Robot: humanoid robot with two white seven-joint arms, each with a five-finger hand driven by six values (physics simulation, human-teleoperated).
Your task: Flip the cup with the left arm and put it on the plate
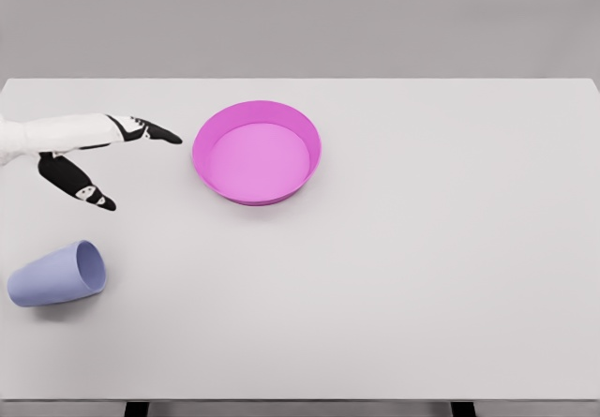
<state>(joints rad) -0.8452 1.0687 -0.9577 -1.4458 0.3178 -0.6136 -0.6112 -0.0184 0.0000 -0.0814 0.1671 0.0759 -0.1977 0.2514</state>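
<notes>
A pale blue cup (56,275) lies on its side near the table's front left corner, its mouth facing right. A pink plate (257,152) with a raised rim sits left of the table's middle, toward the back. My left hand (117,159) hovers at the left edge, between the cup and the plate. Its black fingers are spread and hold nothing. The hand is well above the cup in the picture and apart from it. The right arm does not show.
The white table (422,248) stretches wide to the right of the plate. Its front edge runs along the bottom of the picture, and a grey wall stands behind it.
</notes>
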